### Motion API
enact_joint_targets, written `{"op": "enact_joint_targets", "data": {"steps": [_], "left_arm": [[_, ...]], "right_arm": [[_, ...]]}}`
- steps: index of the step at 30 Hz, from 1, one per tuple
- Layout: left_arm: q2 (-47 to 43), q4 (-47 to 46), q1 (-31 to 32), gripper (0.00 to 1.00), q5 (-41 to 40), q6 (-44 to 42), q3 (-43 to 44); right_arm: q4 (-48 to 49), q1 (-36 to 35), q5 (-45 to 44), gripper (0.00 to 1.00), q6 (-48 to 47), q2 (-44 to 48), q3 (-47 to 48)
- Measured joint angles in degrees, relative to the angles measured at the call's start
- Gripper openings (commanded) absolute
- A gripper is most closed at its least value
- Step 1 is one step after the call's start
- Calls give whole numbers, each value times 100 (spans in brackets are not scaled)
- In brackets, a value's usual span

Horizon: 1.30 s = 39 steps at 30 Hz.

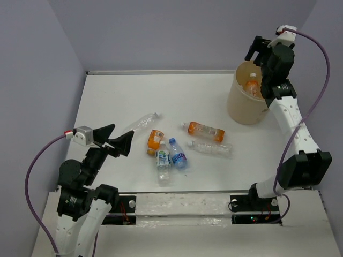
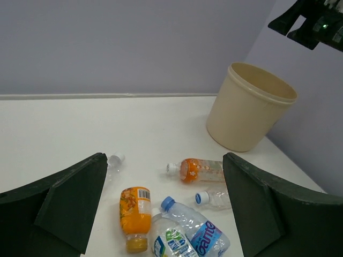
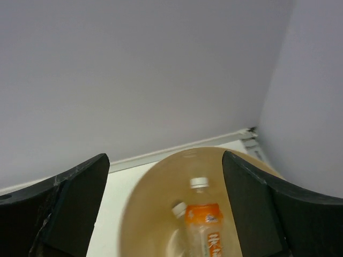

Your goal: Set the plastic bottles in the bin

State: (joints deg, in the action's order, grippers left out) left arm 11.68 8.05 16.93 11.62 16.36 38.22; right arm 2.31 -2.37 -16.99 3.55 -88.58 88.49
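Hovering over the bin [image 1: 236, 104] in the upper right of the top view, the right gripper [image 1: 259, 53] has its fingers spread wide and grips nothing. Its wrist camera looks down into the tub, where an orange bottle [image 3: 206, 230] lies inside, a second white cap just beside it. That height above the rim suits a drop, I judge, so whatever is let go falls inside rather than beside.

Six more lie on the table [image 1: 107, 96] at centre frame, well apart from the bin: a flattened clear bottle [image 1: 144, 122], a short orange bottle [image 1: 155, 140], a green-labelled bottle [image 1: 163, 160] touching a blue-labelled bottle [image 1: 178, 155], a long orange bottle [image 1: 204, 129] and a plain clear bottle [image 1: 213, 149].

At lower left the left gripper [image 1: 115, 139] is also agape and empty, pointed at this cluster, probably staged to take the nearest one
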Motion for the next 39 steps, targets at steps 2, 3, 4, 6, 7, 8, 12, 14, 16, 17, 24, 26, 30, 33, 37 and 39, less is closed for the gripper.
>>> {"op": "enact_joint_targets", "data": {"steps": [2,3,4,6,7,8,12,14,16,17,24,26,30,33,37,39], "left_arm": [[24,0,-2,99,0,2,0],[50,0,-2,99,-2,2,0],[66,0,-2,99,0,2,0],[92,0,-2,99,-2,4,-2],[98,0,-2,99,-2,4,-2],[103,0,-2,99,-2,4,-2],[122,0,-4,99,-2,15,-2],[160,0,-4,99,-2,20,-2],[212,0,-17,99,0,22,-2],[236,0,-24,99,0,22,-4],[275,2,-127,99,22,24,-22],[280,2,-127,99,31,24,-22],[282,2,-127,99,42,24,-22],[282,2,-127,99,48,24,-24],[282,2,-127,99,76,24,-24],[282,2,-127,99,87,24,-24]], "right_arm": [[-328,-332,463,92,133,439,0],[-490,-586,634,93,140,625,0],[-625,-901,798,93,127,780,-4],[-863,-1545,1176,93,118,1027,-122],[-970,-1873,1436,93,96,1121,-273],[-1023,-2127,1554,93,96,1180,-448],[-1886,-2796,1882,93,50,942,-1202],[-2369,-2920,1888,94,28,595,-1368],[-2804,-3032,1803,94,-31,243,-1510],[-3010,-3073,1735,94,-76,120,-1589],[-3501,-3331,1255,94,-555,-468,-1580],[-3556,-3348,1224,95,-688,-678,-1530],[-3659,-3373,1102,95,-973,-1250,-1346],[-3713,-3373,850,94,-1204,-1720,-1062],[-3751,-3370,529,91,-1456,-2236,-802],[-3746,-3373,407,85,-1585,-2459,-699]]}}
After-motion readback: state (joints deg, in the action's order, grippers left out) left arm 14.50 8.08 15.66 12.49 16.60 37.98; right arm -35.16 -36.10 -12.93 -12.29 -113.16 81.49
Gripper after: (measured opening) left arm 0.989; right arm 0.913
